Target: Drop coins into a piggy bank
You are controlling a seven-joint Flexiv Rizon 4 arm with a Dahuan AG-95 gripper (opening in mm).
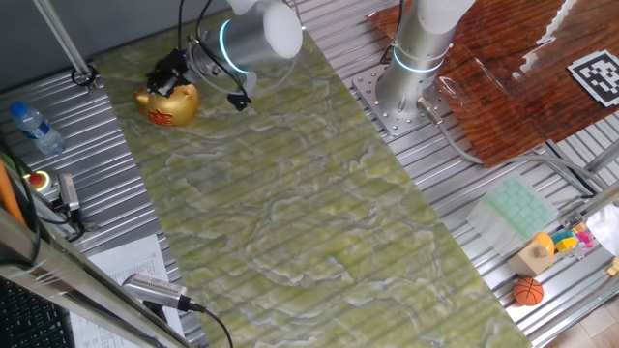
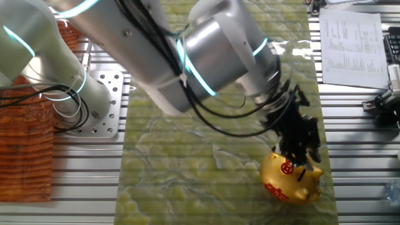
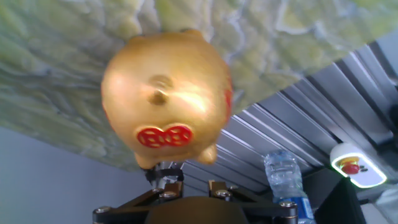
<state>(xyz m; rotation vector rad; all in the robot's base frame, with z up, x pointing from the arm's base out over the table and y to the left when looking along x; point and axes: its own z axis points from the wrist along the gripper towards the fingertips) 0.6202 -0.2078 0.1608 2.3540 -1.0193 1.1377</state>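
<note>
One fixed view: the gold piggy bank sits near the far left corner of the green marbled mat, red markings facing the camera. The gripper hangs directly above the pig's back, black fingers slanting down and touching or nearly touching it; finger spacing cannot be resolved here. A water bottle stands on the slatted metal table to the left of the mat, a red button sits below it, and a small orange basketball rests at lower right. The other fixed view: the piggy bank stands at the mat's near edge, upright, with the gripper pressed close over its top; whether the fingers are apart or together cannot be told. A printed sheet lies at upper right. Hand view: the piggy bank fills the centre, a red coin emblem on its side. The fingers appear only at the bottom edge beneath the pig, their gap unclear. The water bottle and red button sit at lower right. No coin is distinguishable in any view.
</note>
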